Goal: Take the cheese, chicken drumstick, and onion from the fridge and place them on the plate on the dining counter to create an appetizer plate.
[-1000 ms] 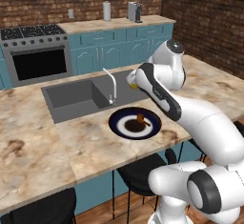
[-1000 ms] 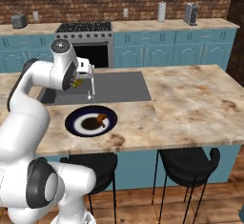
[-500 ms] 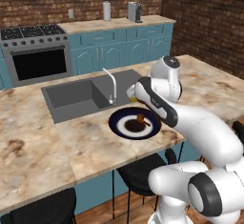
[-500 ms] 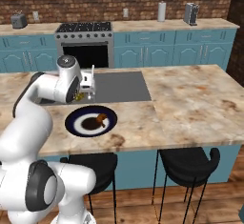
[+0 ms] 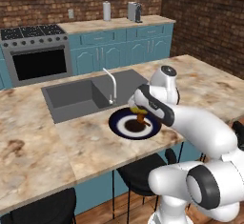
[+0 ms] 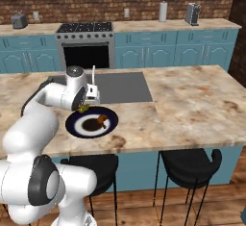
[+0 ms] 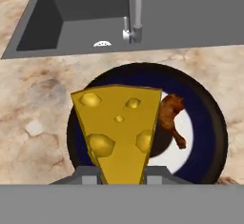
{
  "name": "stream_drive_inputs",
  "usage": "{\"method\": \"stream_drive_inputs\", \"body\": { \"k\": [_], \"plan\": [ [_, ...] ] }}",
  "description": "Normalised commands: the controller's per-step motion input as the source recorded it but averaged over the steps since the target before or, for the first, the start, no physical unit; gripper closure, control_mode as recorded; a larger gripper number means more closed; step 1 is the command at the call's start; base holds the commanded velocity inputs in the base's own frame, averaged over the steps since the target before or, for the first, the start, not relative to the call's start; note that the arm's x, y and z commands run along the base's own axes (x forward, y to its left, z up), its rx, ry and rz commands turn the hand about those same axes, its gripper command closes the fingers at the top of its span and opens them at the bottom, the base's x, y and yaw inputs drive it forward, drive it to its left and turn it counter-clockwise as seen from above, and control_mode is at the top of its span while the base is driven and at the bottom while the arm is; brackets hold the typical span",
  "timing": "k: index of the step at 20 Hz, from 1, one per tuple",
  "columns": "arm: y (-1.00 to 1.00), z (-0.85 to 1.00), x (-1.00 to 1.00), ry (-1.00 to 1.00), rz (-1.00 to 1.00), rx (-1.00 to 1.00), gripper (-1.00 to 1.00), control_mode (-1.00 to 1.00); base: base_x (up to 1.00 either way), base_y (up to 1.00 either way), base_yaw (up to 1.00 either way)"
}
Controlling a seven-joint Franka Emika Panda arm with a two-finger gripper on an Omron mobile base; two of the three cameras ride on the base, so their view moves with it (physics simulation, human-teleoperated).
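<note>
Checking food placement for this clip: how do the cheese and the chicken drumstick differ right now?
The cheese is a large yellow holed wedge; the chicken drumstick is a smaller, thin brown piece. The cheese is held in the shut jaws above the plate; the drumstick already lies on it. Both sit over the plate.

The counter (image 5: 33, 147) is a long beige-brown marbled stone top on a teal base. A grey sink (image 5: 81, 99) is set into it, with a slim faucet (image 5: 112, 85) rising at its near edge. Just in front of the sink, a round dark-blue plate (image 5: 125, 128) with a white ring lies flat on the stone, carrying a brown chicken drumstick (image 7: 172, 118).
</note>
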Motion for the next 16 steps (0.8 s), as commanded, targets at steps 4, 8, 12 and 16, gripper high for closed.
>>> {"method": "stream_drive_inputs", "body": {
  "k": [4, 8, 12, 16],
  "plan": [
    [-0.03, -0.33, 0.19, 0.17, 0.00, 0.00, 1.00, -1.00, 0.00, 0.00, 0.00],
    [0.00, -0.44, 0.19, 0.08, 0.00, 0.00, 1.00, -1.00, 0.00, 0.00, 0.00],
    [0.00, -0.46, 0.23, 0.04, 0.00, 0.00, 1.00, -1.00, 0.00, 0.00, 0.00],
    [0.00, -0.48, 0.24, 0.00, 0.00, 0.00, 1.00, -1.00, 0.00, 0.00, 0.00]
  ]
}}
